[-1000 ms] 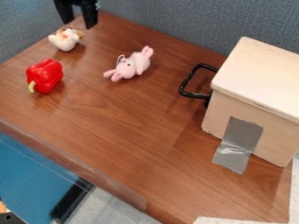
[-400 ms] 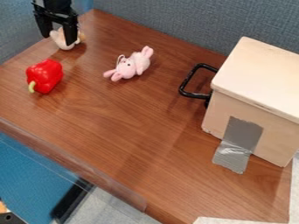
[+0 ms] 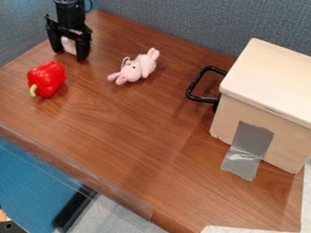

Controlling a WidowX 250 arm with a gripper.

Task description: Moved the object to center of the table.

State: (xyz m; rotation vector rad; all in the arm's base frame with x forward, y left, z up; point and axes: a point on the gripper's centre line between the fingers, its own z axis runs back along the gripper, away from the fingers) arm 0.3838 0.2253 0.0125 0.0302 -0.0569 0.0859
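Camera view, upper left: your gripper point(image 3: 70, 55) has its fingers spread astride the white toy point(image 3: 68, 45); centre them low around its body before squeezing gently.

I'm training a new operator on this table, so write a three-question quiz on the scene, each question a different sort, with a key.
1. True or false: the pink plush toy lies between the red pepper and the wooden box.
2. The two fingers of the hand stand on either side of which thing?
A) red pepper
B) pale plush toy
C) pink plush toy
3. Fill in the colour: the strip of tape on the wooden box is ____.

Key: 1 true; 2 B; 3 gray.
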